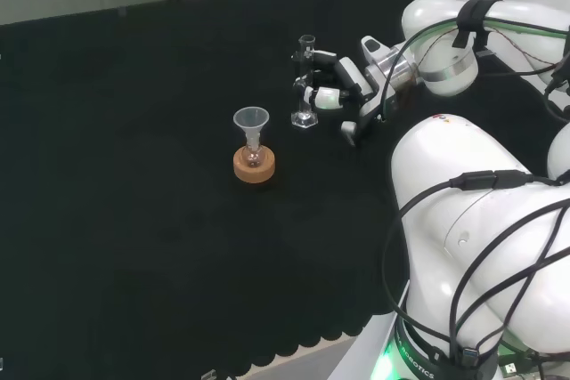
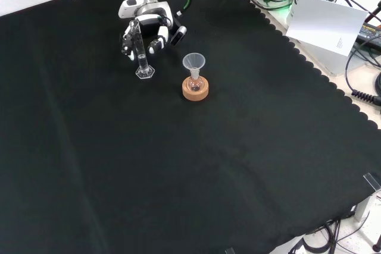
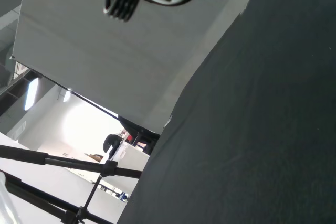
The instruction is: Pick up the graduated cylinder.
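The graduated cylinder [image 1: 306, 82] is a thin clear tube that stands upright on its hexagonal foot on the black cloth; the front view has the cylinder [image 2: 141, 57] near the top left. The black and white hand [image 1: 346, 88] is level with the tube, just to its right in the head view. Its fingers [image 1: 319, 97] reach to the tube, only slightly bent. The wrist camera sticks out, away from the tube. In the front view the hand [image 2: 149, 31] is right behind the cylinder, with a finger showing on either side of it.
A small round flask with a clear funnel in its neck sits on a cork ring [image 1: 254, 165] to the left of the cylinder in the head view; in the front view the cork ring [image 2: 195, 91] lies to the right. The white arm links [image 1: 472, 211] stand at the right.
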Tool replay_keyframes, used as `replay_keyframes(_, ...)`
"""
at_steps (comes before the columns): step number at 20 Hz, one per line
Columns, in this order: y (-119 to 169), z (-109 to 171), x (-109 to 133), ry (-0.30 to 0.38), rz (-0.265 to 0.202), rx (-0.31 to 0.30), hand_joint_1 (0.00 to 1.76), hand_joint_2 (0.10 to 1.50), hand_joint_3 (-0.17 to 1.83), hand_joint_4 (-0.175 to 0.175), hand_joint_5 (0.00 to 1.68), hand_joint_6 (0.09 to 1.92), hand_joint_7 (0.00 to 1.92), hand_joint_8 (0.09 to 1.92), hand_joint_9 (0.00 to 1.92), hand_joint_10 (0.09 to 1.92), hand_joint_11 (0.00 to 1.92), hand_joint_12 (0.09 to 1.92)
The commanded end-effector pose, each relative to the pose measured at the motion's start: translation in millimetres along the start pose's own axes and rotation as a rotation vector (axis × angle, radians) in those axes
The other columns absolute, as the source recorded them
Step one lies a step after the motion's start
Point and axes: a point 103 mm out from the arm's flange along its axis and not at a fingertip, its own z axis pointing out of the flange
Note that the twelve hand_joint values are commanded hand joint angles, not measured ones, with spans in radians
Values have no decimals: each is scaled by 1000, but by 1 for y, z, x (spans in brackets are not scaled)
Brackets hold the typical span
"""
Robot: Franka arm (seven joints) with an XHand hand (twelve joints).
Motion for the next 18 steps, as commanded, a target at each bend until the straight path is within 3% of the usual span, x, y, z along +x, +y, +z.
replay_keyframes(1,-1,1,-2,5,1,-1,1109,726,634,16,664,365,747,459,1077,197,827,1038)
replay_keyframes(7,-1,1,-2,-1,6,-12,1124,755,643,16,667,418,776,469,1102,182,860,1014)
replay_keyframes(11,-2,-1,-2,-11,12,-37,1135,853,642,15,718,507,841,495,1140,165,917,984)
replay_keyframes(18,1,-5,0,-92,16,-31,1171,948,611,5,805,575,889,529,1188,148,1012,923)
